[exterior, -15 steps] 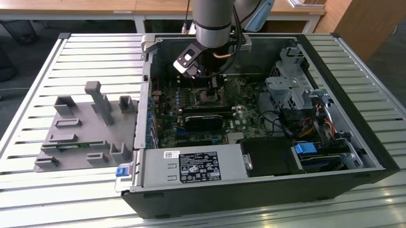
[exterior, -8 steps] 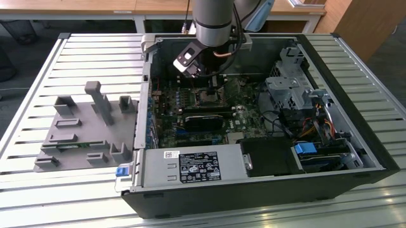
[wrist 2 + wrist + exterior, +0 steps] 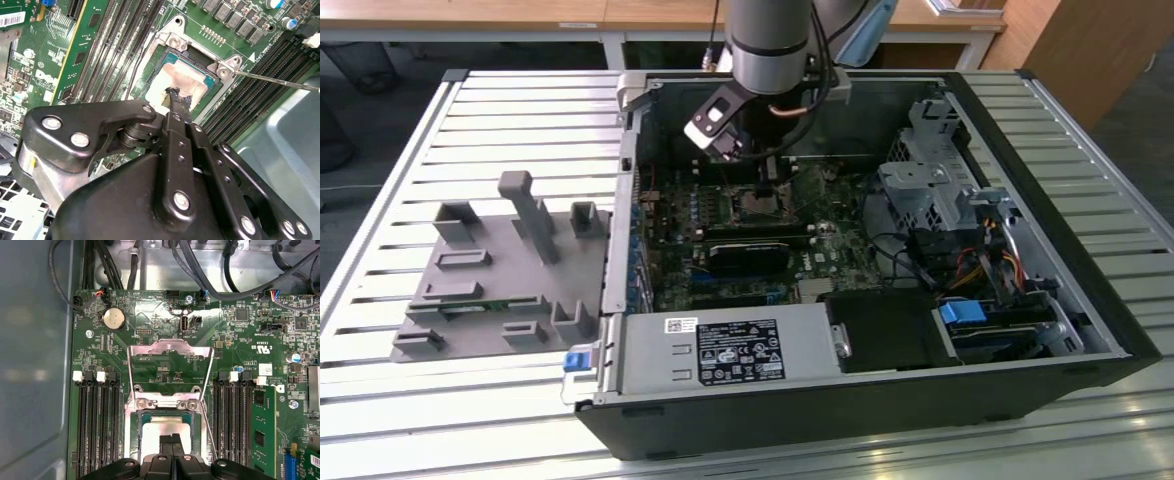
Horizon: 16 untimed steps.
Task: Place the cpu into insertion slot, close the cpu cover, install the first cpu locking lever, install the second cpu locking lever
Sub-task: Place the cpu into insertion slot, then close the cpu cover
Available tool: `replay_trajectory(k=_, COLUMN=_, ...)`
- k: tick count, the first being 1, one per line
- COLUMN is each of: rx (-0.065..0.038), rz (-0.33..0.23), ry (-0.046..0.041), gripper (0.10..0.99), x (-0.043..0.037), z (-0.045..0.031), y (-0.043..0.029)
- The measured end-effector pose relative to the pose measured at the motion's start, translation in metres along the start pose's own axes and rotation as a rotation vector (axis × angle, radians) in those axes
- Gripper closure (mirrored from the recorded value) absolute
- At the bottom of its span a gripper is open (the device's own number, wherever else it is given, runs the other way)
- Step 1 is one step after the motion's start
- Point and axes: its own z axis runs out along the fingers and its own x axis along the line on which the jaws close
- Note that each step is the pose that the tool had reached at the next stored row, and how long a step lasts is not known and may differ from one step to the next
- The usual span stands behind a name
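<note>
cpu (image 3: 161, 427): seated flat in insertion slot (image 3: 758, 206), silvery top up, edges square w/ slot rim.
jaws: together, nothing between; tips down at cpu top near one edge. Touching or just above: can't tell.
cpu cover (image 3: 170, 367): swung open, standing off slot's hinge side, green board seen thru its window; not over cpu.
lever (image 3: 280, 81): thin rod, unlatched, juts from a slot corner out over mem slots.
mem slots (image 3: 97, 425): long black rows tight vs two opposite slot edges; green module (image 3: 260, 430) just past one bank.
bare board: widest flat patch lies beyond cover, toward coin cell (image 3: 114, 318) and cable bundle (image 3: 200, 270).
clock (exterior view, 12 = far side, centre = slot): arm (image 3: 774, 40) drops in from 12. Black card (image 3: 747, 255) near at 6, PSU (image 3: 720, 350) further at 6. Drive cage (image 3: 927, 190) at 3, apart. Case wall (image 3: 630, 180) at 9.
room: case (image 3: 854, 420) lies w/ side off, slot reached from above.
outside case: grey fixture (image 3: 507, 270) at 8–9 on slatted table (image 3: 454, 120), well apart.
</note>
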Motion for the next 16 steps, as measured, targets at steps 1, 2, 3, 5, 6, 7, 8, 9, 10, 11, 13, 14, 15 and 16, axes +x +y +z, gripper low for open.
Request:
replay_trajectory(k=1, rx=0.000, rz=0.000, ry=-0.0001, gripper=0.980, x=0.0000, z=-0.0006, y=0.0000)
replay_trajectory(k=2, rx=0.001, rz=0.000, ry=0.0000, gripper=0.980, x=0.0000, z=-0.0011, y=0.0001)
replay_trajectory(k=3, rx=0.001, rz=0.000, ry=0.0000, gripper=0.980, x=0.0000, z=-0.0016, y=0.0002)
replay_trajectory(k=5, rx=0.001, rz=0.000, ry=0.0000, gripper=0.980, x=0.0000, z=-0.0024, y=0.0002)
replay_trajectory(k=6, rx=0.002, rz=0.000, ry=0.0000, gripper=0.980, x=0.0000, z=-0.0027, y=0.0002)
replay_trajectory(k=7, rx=0.002, rz=0.000, ry=0.0000, gripper=0.980, x=0.0000, z=-0.0031, y=0.0003)
replay_trajectory(k=8, rx=0.002, rz=0.000, ry=0.0000, gripper=0.980, x=0.0000, z=-0.0035, y=0.0003)
replay_trajectory(k=9, rx=0.002, rz=0.000, ry=0.0001, gripper=0.980, x=0.0000, z=-0.0037, y=0.0003)
replay_trajectory(k=10, rx=0.002, rz=0.000, ry=0.0003, gripper=0.980, x=0.0000, z=-0.0039, y=0.0003)
replay_trajectory(k=11, rx=0.002, rz=0.000, ry=0.0001, gripper=0.980, x=0.0000, z=-0.0044, y=0.0003)
replay_trajectory(k=13, rx=0.003, rz=0.000, ry=0.0001, gripper=0.980, x=0.0000, z=-0.0055, y=0.0004)
replay_trajectory(k=14, rx=0.003, rz=0.000, ry=0.0006, gripper=0.980, x=0.0000, z=-0.0059, y=0.0004)
replay_trajectory(k=15, rx=0.003, rz=0.000, ry=0.0014, gripper=0.980, x=-0.0001, z=-0.0062, y=0.0005)
replay_trajectory(k=16, rx=0.003, rz=0.000, ry=0.0016, gripper=0.980, x=-0.0001, z=-0.0067, y=0.0005)
